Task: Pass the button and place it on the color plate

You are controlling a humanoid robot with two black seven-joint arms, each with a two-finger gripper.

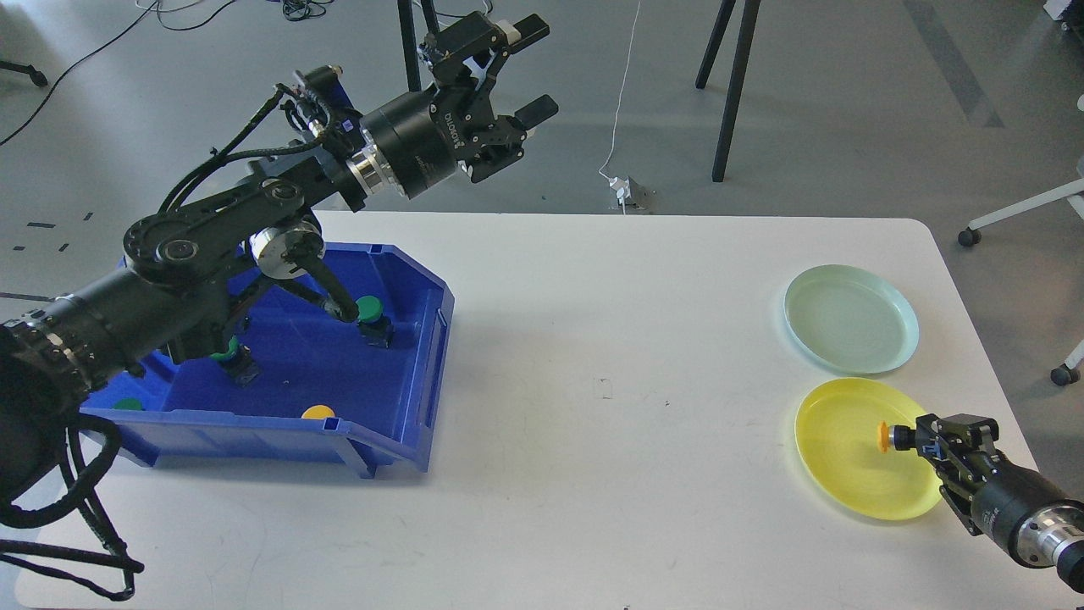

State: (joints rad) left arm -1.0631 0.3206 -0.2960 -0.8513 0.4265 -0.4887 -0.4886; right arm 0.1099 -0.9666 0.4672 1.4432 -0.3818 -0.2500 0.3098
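My right gripper (917,440) is shut on a yellow-capped button (884,435) and holds it low over the yellow plate (847,474) at the right front of the table. A pale green plate (850,318) lies just behind it. My left gripper (523,68) is open and empty, raised above the table's far edge. A blue bin (288,381) at the left holds green-capped buttons (369,310) and a yellow-capped one (318,413).
The white table (593,381) spans the view. Black stand legs (732,85) and a white cable (622,102) are on the floor behind it. A chair base with a caster (970,235) is at the right.
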